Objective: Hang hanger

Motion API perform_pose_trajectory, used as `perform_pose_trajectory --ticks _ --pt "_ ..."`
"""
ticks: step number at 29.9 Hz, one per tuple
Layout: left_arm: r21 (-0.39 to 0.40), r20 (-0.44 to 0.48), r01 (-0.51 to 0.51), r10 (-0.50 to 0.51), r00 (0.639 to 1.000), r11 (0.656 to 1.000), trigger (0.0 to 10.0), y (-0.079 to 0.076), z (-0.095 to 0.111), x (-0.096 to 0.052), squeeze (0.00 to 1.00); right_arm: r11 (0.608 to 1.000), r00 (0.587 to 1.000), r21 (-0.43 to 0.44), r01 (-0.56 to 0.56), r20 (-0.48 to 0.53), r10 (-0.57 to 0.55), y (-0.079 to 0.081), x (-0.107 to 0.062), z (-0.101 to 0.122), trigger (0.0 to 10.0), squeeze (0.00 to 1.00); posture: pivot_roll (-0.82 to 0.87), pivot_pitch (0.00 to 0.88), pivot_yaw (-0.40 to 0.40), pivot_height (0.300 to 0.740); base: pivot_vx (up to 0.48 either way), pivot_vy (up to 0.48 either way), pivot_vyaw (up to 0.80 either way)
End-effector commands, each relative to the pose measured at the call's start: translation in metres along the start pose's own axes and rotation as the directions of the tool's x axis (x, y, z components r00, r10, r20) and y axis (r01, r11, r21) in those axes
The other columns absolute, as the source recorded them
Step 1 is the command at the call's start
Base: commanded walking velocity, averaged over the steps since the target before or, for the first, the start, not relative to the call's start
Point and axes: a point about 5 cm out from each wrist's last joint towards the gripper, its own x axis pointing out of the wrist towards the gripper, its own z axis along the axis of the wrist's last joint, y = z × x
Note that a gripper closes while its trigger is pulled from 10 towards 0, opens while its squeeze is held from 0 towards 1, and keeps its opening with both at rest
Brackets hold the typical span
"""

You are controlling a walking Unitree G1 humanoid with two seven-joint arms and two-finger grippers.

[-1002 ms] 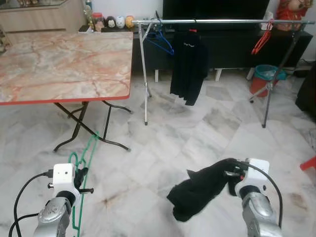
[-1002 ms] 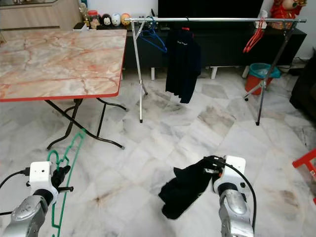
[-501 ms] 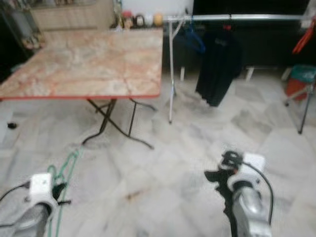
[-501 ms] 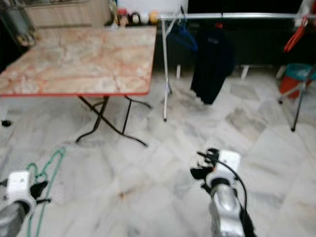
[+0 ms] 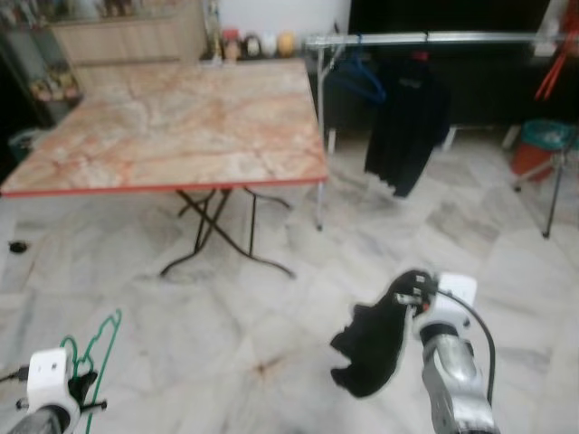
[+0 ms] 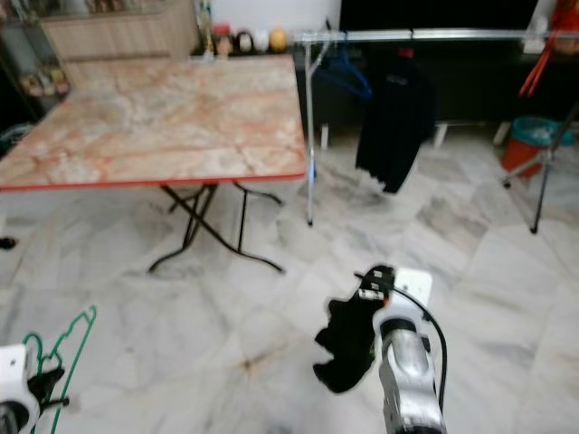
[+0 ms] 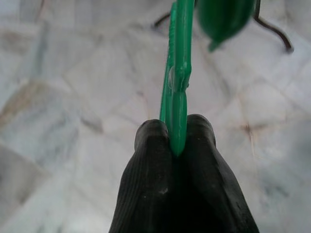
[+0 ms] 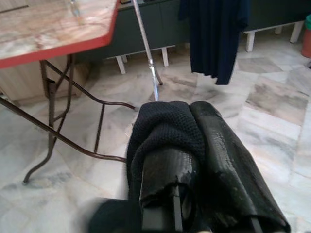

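Green hanger [image 5: 93, 348], held low at the robot's left above the marble floor [image 5: 226, 325]. The left gripper [image 7: 179, 141] is closed on it, both black fingers [image 7: 150, 160] pressed against the thin green bar, which rises past the fingertips. The right gripper [image 8: 194, 121], low at the robot's right, is clamped on a black garment [image 5: 375, 348]; the knit cloth wraps over one finger and hangs below the wrist, clear of the floor. Ahead on the left stands a folding table [image 5: 181, 127] with a marble-patterned top, red edge and crossed dark legs. Just beside its far right corner begins a metal clothes rail [image 5: 434, 38] on thin upright legs, carrying a blue hanger [image 5: 357, 77], a black shirt [image 5: 407, 122] and, at the far right end, red hangers [image 5: 559, 63]. A teal-and-red bin [image 5: 536, 149] stands on the floor beneath that end. Small figurines [image 5: 262, 43] line a shelf behind the table.
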Motion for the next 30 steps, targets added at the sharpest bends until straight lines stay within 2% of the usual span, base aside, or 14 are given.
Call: perform_pose_trajectory --ticks 1,6,9,11,16,20,26,30 --pt "0.019 0.071 0.013 -0.014 0.997 1.0 10.0 0.003 0.021 0.004 0.0 1.0 1.0 -0.006 0.023 0.017 -0.023 -0.009 0.0 0.003 10.0 0.0 0.08 0.0 0.068 0.74 0.0 0.48 0.0" --pt "0.024 0.086 0.026 -0.027 0.996 0.999 10.0 -0.004 0.024 0.007 0.0 1.0 0.999 -0.016 0.017 0.031 -0.016 -0.009 0.0 0.006 10.0 0.0 0.08 0.0 0.062 0.74 0.0 0.48 0.0" --pt "0.027 0.093 0.04 -0.043 0.995 0.999 10.0 -0.018 0.024 0.012 0.0 1.0 0.999 -0.013 0.024 0.037 -0.024 -0.011 0.001 0.008 10.0 0.0 0.08 0.0 0.058 0.74 0.0 0.48 0.0" --pt "0.027 0.094 0.042 -0.045 0.995 0.999 10.0 -0.019 0.024 0.012 0.0 1.0 0.999 -0.013 0.024 0.038 -0.024 -0.011 0.001 0.008 10.0 0.0 0.08 0.0 0.057 0.74 0.0 0.48 0.0" --pt "0.056 0.186 0.1 -0.109 0.977 0.993 10.0 -0.044 0.035 0.018 0.0 1.0 0.999 -0.022 0.019 0.045 -0.018 -0.012 0.002 0.011 10.0 0.0 0.07 0.0 0.049 0.74 0.0 0.48 0.0" --pt "0.063 0.208 0.113 -0.124 0.97 0.992 10.0 -0.052 0.033 0.017 0.0 0.999 0.999 -0.033 0.013 0.046 -0.012 -0.011 0.002 0.012 10.0 0.0 0.07 0.0 0.045 0.74 0.0 0.34 0.0" --pt "0.076 0.234 0.117 -0.131 0.963 0.99 10.0 -0.064 0.022 0.014 0.0 0.999 0.998 -0.038 0.016 0.06 -0.014 -0.013 0.004 0.016 10.0 0.0 0.07 0.0 0.043 0.74 0.0 0.087 0.0" --pt "0.06 0.248 0.095 -0.107 0.963 0.994 10.0 -0.065 0.022 0.013 0.0 0.999 0.995 -0.042 0.026 0.094 -0.022 -0.016 0.008 0.027 10.0 0.0 0.08 0.0 0.045 0.74 0.0 0.0 0.0"
